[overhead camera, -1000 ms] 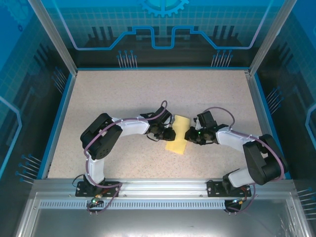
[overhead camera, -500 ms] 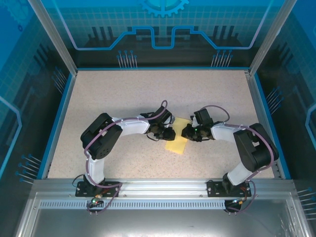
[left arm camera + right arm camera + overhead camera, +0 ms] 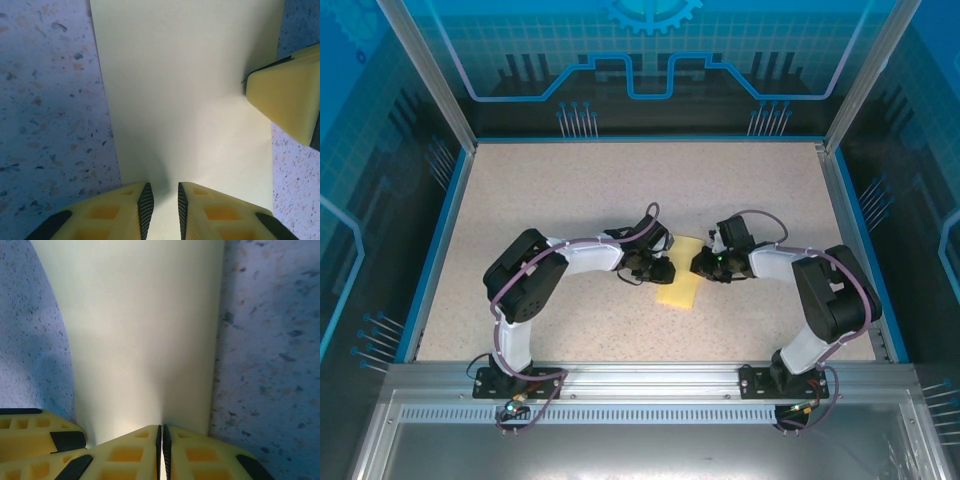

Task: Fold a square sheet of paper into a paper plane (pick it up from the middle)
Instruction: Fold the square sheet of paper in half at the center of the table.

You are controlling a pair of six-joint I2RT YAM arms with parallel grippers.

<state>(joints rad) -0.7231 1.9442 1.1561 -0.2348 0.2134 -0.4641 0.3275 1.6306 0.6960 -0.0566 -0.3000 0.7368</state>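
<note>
The square sheet of paper (image 3: 681, 290) is found near the middle of the surface (image 3: 570, 190), between the 2 tools. From above it is seen as a narrow strip, so it is judged to be bent or partly folded.

Its left edge is held by the left tool (image 3: 162, 200). The jaws are set narrow, and a bit of paper is seen in the small gap between them. Its right part is pressed down by the right tool (image 3: 161, 440), with the jaws pressed almost flat together on top of the paper.

The paper is thin, so it can be hurt easily. If the 2 tools are pulled apart, the sheet could be torn. If they are pushed closer, a bump or a wrong crease could be made. The left grip looks loose, so the paper could slip out there and the fold could be made crooked. The 2 tools are very near each other, so they could be bumped together.
</note>
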